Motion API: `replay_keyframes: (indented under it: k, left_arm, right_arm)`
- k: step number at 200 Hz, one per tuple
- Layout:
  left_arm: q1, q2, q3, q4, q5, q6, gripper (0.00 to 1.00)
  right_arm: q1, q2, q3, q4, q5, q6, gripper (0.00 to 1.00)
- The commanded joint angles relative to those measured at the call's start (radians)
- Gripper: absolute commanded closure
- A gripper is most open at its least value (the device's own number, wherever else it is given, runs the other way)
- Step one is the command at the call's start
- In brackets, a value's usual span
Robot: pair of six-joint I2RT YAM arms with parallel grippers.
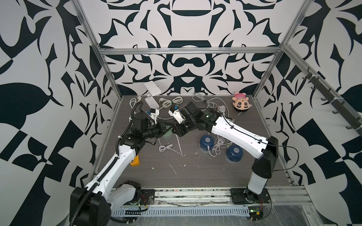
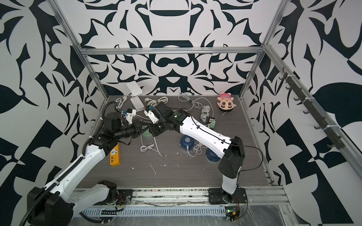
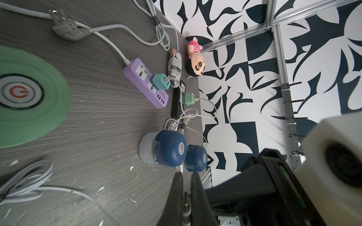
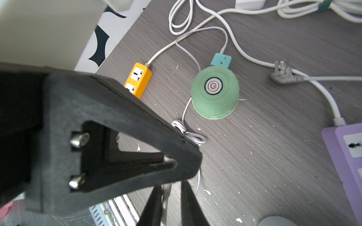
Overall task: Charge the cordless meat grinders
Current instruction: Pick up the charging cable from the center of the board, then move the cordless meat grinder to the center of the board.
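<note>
Three grinders: all stand dome-up on the table [image 1: 195, 172]; neither gripper holds one.
Mint green grinder [image 4: 215, 94]: the one closest to the tools. It sits ahead of the right gripper [image 4: 170, 185] and apart from it. In a top view it peeks out [image 1: 166, 135] under the spot where the two gripper tips meet.
Left gripper [image 3: 186, 176]: jaws closed together, tips pointing toward the right arm. Whether a cable end is pinched between them, I cannot tell.
Right gripper: jaws narrow, with a pale strip in the slit. I cannot tell if it is gripped.
Thin white cable [image 4: 184, 115]: it runs from the green grinder's base on the side facing the right gripper, bunches into a small coil, then passes just beside the right fingertips.
Near navy grinder [image 1: 206, 141]: ahead of the left gripper's tips and well apart from them, beside the right forearm. A white cable meets its side.
Far navy grinder [image 1: 234, 153]: beyond the near one from the left gripper.
Orange power strip [image 4: 138, 80]: ahead of the right gripper, beside the green grinder.
Purple power strip [image 3: 146, 83]: nearer to the left gripper than the navy pair, with a teal charger cube [image 3: 159, 81] plugged in.
</note>
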Motion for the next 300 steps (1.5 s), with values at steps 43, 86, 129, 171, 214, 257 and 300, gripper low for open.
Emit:
replay_keyframes:
  k: [43,86,129,171,214,257,300]
  left_arm:
    - [-0.003,-0.018,0.021,-0.02,0.008,0.006,1.0]
    - [-0.003,-0.023,0.019,-0.019,0.009,0.002,1.0]
    - [-0.003,-0.035,0.029,-0.055,-0.014,0.01,0.47]
    - [0.027,-0.046,0.079,-0.222,-0.158,0.081,0.08]
    - [0.038,0.059,0.149,-0.37,-0.336,0.224,0.06]
    - [0.039,0.252,0.21,-0.358,-0.448,0.32,0.04]
    - [0.048,0.43,0.312,-0.365,-0.493,0.401,0.04]
  right_arm:
    - [0.009,0.02,0.079,-0.007,0.022,-0.012,0.86]
    - [0.009,0.03,0.087,-0.002,0.042,-0.001,1.0]
    - [0.01,0.024,0.076,-0.007,0.067,-0.009,1.0]
    - [-0.007,-0.027,-0.005,-0.011,0.1,-0.024,1.0]
    - [-0.043,-0.118,-0.158,-0.003,0.128,-0.032,1.0]
    - [-0.058,-0.195,-0.297,0.044,0.125,-0.016,1.0]
    - [-0.058,-0.231,-0.36,0.071,0.118,-0.004,1.0]
